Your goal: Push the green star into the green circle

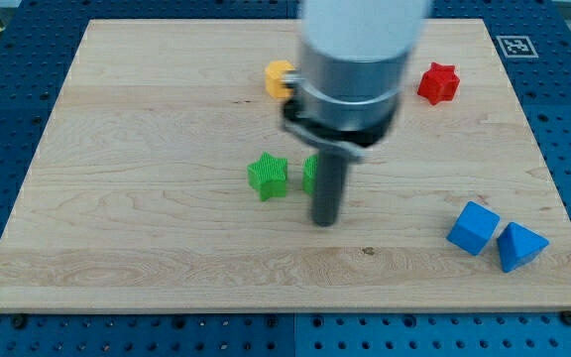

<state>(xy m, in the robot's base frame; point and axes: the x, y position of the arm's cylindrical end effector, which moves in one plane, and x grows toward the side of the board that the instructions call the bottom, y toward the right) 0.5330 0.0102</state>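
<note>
The green star lies near the middle of the wooden board. A second green block, the green circle, sits just to its right, mostly hidden behind my rod. My tip rests on the board below and slightly right of the green circle, right of and below the green star, apart from the star. The arm's grey body covers the board's upper middle.
A yellow block peeks out left of the arm near the view's top. A red star lies at the upper right. A blue cube and a blue triangle lie at the lower right.
</note>
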